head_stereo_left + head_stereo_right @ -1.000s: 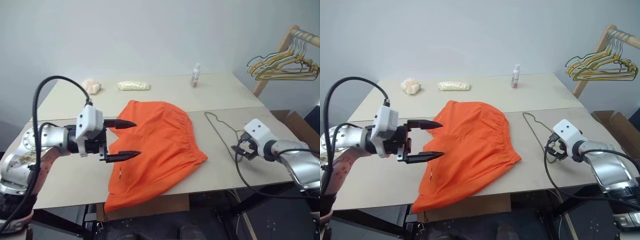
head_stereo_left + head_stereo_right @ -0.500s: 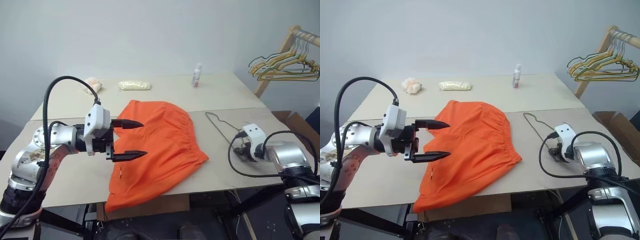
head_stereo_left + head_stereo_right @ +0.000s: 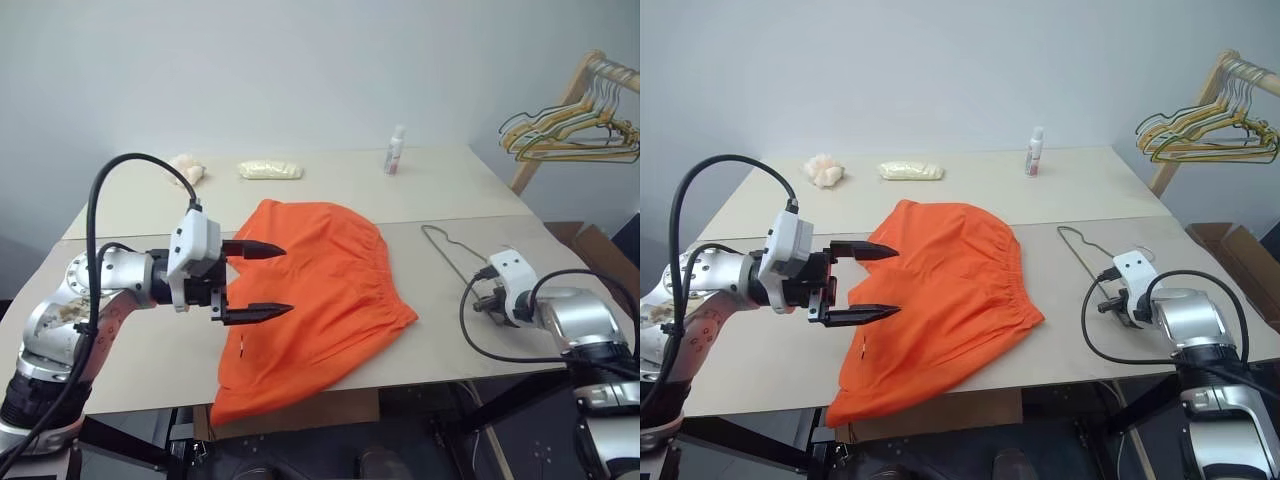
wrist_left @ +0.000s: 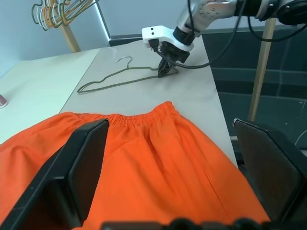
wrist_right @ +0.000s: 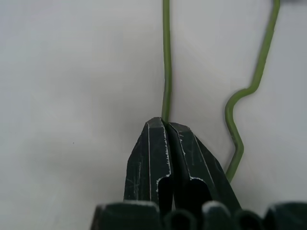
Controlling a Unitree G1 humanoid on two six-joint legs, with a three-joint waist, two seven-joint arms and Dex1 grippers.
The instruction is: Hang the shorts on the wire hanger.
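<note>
The right pincer (image 5: 167,125) had clamped, apparently, on the hanger (image 5: 166,57) wire to lift it, while the left pincer (image 3: 250,281) hovered spread above the shorts (image 3: 320,290).

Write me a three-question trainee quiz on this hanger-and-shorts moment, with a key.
1. True or false: the right gripper has its fingers shut on the wire hanger.
2. Multiple choice: the left gripper is A) shut on the waistband, B) open and poised over the shorts, C) resting on the spray bottle.
3. Fill in: the wire hanger lies flat on the ____, to the right of the shorts and apart from them.

Key: 1 true; 2 B; 3 table.
</note>
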